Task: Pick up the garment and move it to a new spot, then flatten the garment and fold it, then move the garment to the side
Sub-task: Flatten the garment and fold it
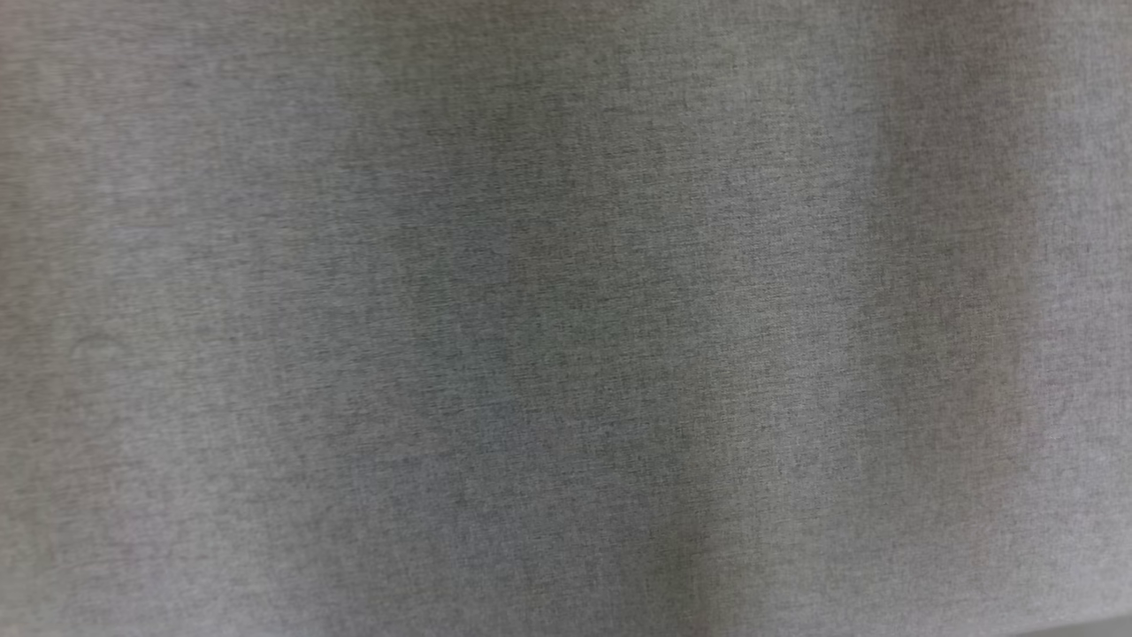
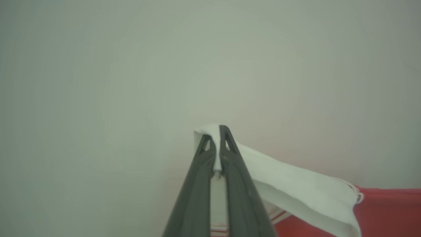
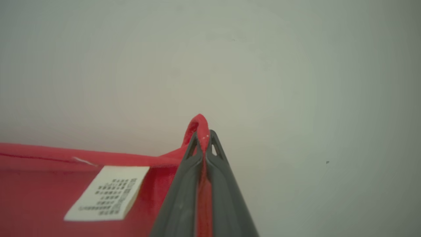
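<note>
Two claws have hold of one garment. At the lower middle of its wrist view, the left claw (image 2: 217,131) is clenched on a white band (image 2: 296,181) of the garment (image 2: 388,210), whose red body trails off to the lower right corner. The right claw (image 3: 204,135) is pinched tight on a fold of the red cloth, which spreads over the lower left of its own view. One white care label (image 3: 107,192) shows there.

Behind both claws is a pale, plain surface, so I can't tell whether the garment hangs free or lies on something. The head view looks onto a grey woven surface (image 1: 566,318); what it is I can't say.

My guess is that the grasp is made and the garment is being lifted or spread. I see no neat fold, so flattening, folding and setting it aside seem left to do.

The count: one garment, one label, two claws, two fingers each.
</note>
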